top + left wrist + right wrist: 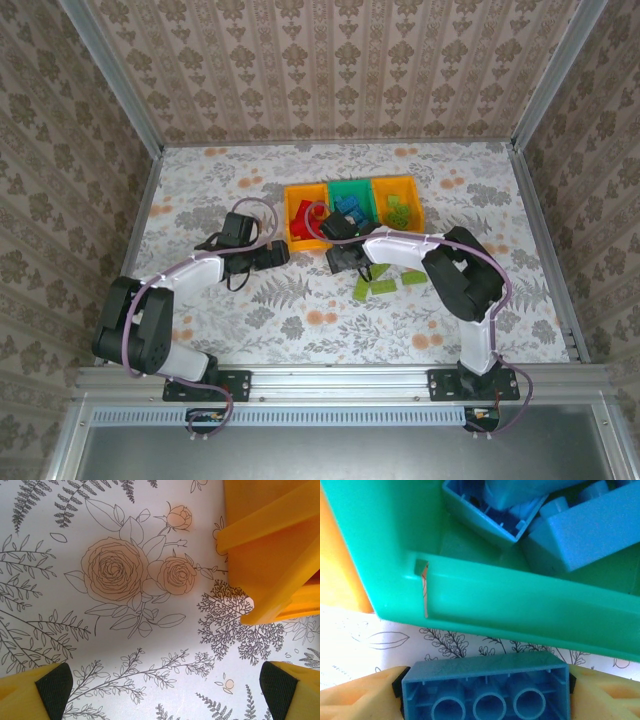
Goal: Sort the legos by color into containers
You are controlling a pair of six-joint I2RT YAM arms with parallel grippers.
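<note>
The flower-printed counter point(200, 190) carries a joined row of open plastic bins. The orange-yellow left bin point(289, 212) holds red bricks point(312, 218), and the green middle bin point(385, 555) holds blue studded bricks point(585, 535). The left gripper point(166, 687) hovers beside the left bin, jaws wide apart and empty. At the green bin's near wall, the right gripper point(484, 687) has its jaws clamped on a blue plastic brick point(485, 672). Perhaps four lime green bricks point(382, 285) lie loose nearby.

A blue brick point(485, 682) shows its hollow underside beside the green bin point(530, 605) — other blue bricks point(590, 530) inside.
</note>
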